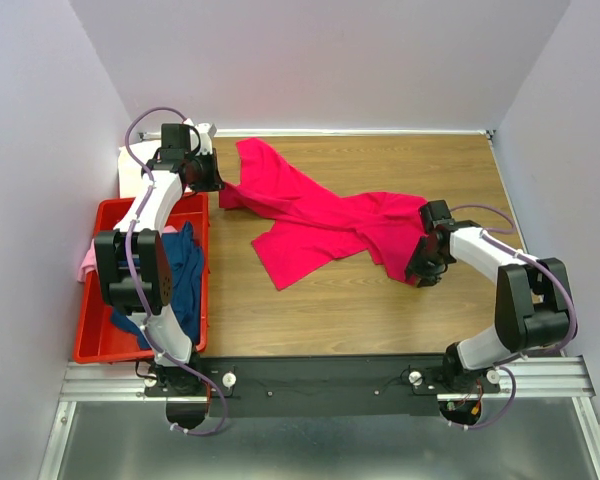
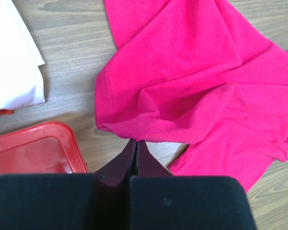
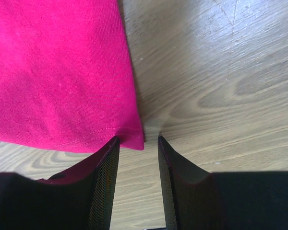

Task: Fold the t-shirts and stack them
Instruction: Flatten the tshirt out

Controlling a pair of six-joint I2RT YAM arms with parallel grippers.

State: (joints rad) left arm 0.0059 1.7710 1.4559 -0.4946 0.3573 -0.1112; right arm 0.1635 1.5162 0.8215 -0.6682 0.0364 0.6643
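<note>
The magenta-pink t-shirt (image 1: pixel 320 215) lies crumpled across the middle of the table. My left gripper (image 1: pixel 212 185) is shut at the shirt's left hem, its tips (image 2: pixel 136 141) pinching the edge of the cloth (image 2: pixel 192 72). My right gripper (image 1: pixel 417 275) is open at the shirt's near right corner. In the right wrist view that corner (image 3: pixel 57 72) lies between the fingers of the gripper (image 3: pixel 138 139). The navy blue t-shirt (image 1: pixel 185 270) lies in the red bin. The pale pink t-shirt (image 1: pixel 86 262) hangs over the bin's left wall. The white t-shirt (image 1: pixel 130 170) lies behind the bin.
The red plastic bin (image 1: pixel 100 330) stands at the table's left side, and its corner (image 2: pixel 33 148) is just left of my left fingers. The white cloth (image 2: pixel 14 62) lies beyond it. Walls close in the table at the back and sides.
</note>
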